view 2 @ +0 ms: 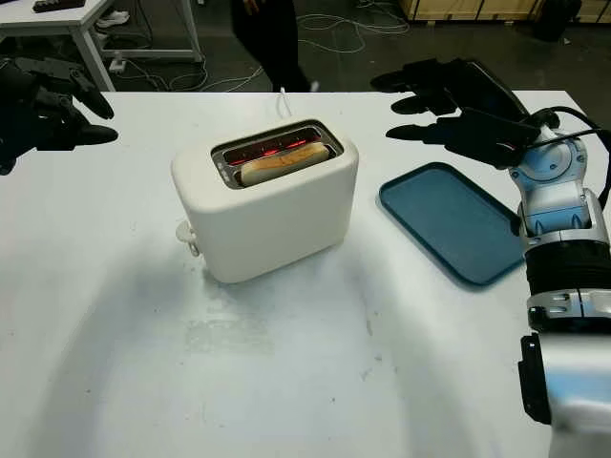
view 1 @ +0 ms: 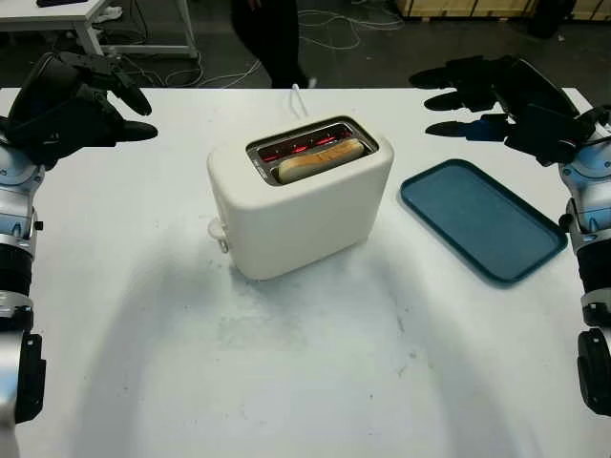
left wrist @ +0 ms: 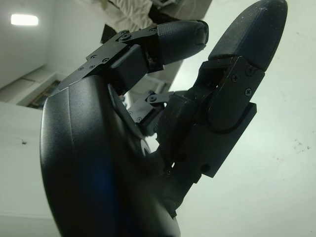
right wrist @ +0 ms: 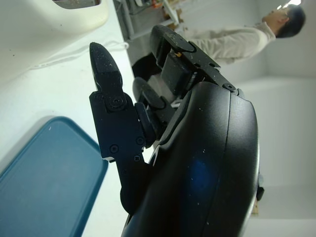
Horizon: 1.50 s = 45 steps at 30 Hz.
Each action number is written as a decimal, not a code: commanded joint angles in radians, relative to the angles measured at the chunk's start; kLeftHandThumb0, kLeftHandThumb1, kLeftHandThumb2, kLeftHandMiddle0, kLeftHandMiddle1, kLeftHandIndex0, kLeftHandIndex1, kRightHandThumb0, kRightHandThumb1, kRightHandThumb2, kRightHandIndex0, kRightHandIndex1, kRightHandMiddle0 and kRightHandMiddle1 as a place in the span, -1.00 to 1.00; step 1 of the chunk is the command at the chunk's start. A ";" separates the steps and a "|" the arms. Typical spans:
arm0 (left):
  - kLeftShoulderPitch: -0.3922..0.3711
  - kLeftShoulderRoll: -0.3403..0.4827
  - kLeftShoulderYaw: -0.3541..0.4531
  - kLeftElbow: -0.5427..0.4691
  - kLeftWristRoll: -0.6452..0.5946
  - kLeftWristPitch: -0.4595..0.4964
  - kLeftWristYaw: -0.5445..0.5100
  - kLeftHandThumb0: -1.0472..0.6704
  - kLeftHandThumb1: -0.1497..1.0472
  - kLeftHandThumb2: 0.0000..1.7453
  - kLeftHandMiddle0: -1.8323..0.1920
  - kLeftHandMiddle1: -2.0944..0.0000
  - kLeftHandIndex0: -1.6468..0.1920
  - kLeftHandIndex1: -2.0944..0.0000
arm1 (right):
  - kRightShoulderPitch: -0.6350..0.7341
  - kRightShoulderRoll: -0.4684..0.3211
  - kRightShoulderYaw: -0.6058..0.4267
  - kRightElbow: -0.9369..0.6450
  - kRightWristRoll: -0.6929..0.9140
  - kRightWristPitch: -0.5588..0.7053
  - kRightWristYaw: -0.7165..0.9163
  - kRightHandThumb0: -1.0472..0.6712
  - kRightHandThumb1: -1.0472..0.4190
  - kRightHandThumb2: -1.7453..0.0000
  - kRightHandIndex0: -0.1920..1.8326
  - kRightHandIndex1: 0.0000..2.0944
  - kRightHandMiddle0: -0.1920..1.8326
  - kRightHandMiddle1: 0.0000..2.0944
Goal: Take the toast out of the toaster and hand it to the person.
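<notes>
Left eye view: the toast (view 1: 321, 160) sits in the slot of the white toaster (view 1: 296, 196) mid-table, only its top crust visible. The left hand (view 1: 81, 95) hangs nearly closed at the table's far left; the right hand (view 1: 496, 95), holding nothing, hovers beyond the blue tray (view 1: 482, 219). A person (right wrist: 232, 39) stands behind, upper body cut off.

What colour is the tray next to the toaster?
The tray is dark teal-blue, plain, with a raised rim; it shows best in the left eye view.
</notes>
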 commanded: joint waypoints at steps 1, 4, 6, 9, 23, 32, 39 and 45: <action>0.019 -0.001 0.008 0.000 -0.007 -0.003 0.005 -1.00 0.45 -0.99 -0.26 0.04 -0.24 0.01 | 0.006 -0.004 -0.007 -0.002 0.011 0.008 0.008 -0.19 -0.75 1.00 -0.05 -1.00 -0.13 -1.00; 0.021 -0.004 0.010 -0.005 -0.013 0.005 0.001 -1.00 0.44 -1.00 -0.27 0.04 -0.24 0.01 | 0.007 -0.001 -0.009 -0.007 0.013 0.020 0.006 -0.20 -0.74 1.00 -0.05 -1.00 -0.13 -1.00; 0.023 -0.001 0.007 -0.008 -0.006 0.004 0.006 -1.00 0.44 -0.99 -0.27 0.04 -0.24 0.01 | 0.007 0.001 -0.009 -0.011 0.016 0.031 0.009 -0.19 -0.74 1.00 -0.05 -1.00 -0.13 -1.00; 0.025 0.002 0.003 -0.010 0.004 0.002 0.013 -1.00 0.45 -0.99 -0.27 0.04 -0.25 0.01 | 0.007 0.002 -0.009 -0.009 0.018 0.027 0.012 -0.17 -0.74 1.00 -0.04 -0.99 -0.13 -1.00; 0.029 -0.005 0.006 -0.019 -0.002 0.024 0.014 -1.00 0.42 -1.00 -0.28 0.05 -0.26 0.02 | 0.012 -0.001 0.001 -0.031 -0.003 0.043 0.002 -0.21 -0.74 1.00 -0.03 -0.99 -0.12 -0.99; 0.029 -0.001 0.003 -0.012 0.001 0.014 0.010 -1.00 0.45 -0.99 -0.27 0.04 -0.25 0.02 | 0.010 0.004 0.002 -0.016 0.001 0.030 0.001 -0.23 -0.75 1.00 -0.03 -0.99 -0.12 -1.00; 0.026 -0.004 0.000 -0.019 0.000 0.034 0.005 -1.00 0.42 -1.00 -0.27 0.05 -0.25 0.03 | 0.012 0.005 -0.005 -0.017 0.011 0.039 0.005 -0.24 -0.74 1.00 -0.04 -1.00 -0.12 -1.00; 0.030 -0.005 -0.007 -0.020 0.008 0.036 0.007 -1.00 0.43 -0.99 -0.26 0.06 -0.26 0.05 | 0.014 0.001 -0.004 -0.018 0.008 0.043 0.004 -0.22 -0.74 1.00 -0.03 -0.99 -0.12 -1.00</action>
